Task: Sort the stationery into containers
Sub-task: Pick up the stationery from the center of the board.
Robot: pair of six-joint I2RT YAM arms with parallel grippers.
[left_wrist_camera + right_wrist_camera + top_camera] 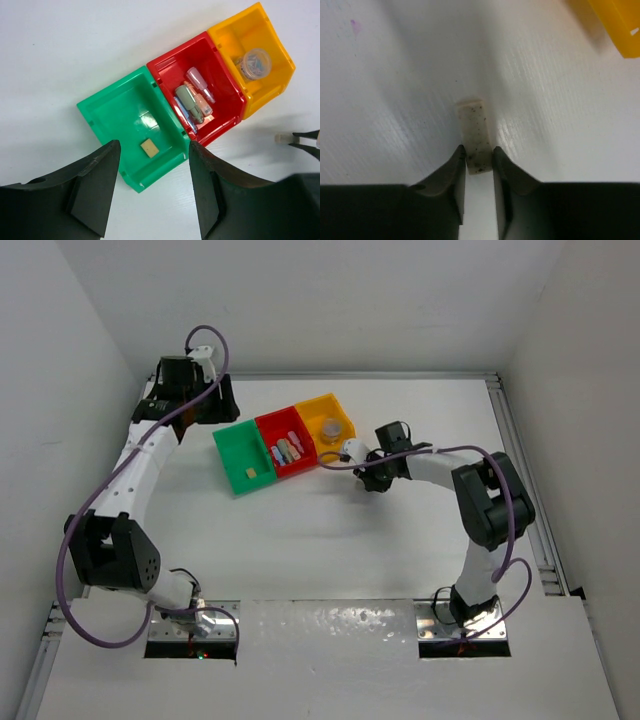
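Observation:
Three bins stand in a row: green [245, 462], red [285, 445] and orange-yellow [328, 420]. In the left wrist view the green bin [115, 112] holds one tan block [149, 147]. The red bin [220, 75] holds several pastel oblong pieces [194, 100]. The orange-yellow bin [235, 35] holds a clear round tub [254, 64]. My right gripper [347, 452] is shut on a pale speckled tan block [474, 135], low over the table just in front of the orange-yellow bin. My left gripper [152, 155] is open and empty, high above the green bin.
White walls close in the table at the back and sides. A metal rail [520, 470] runs along the right edge. A corner of the orange-yellow bin [620, 25] shows at the top right of the right wrist view.

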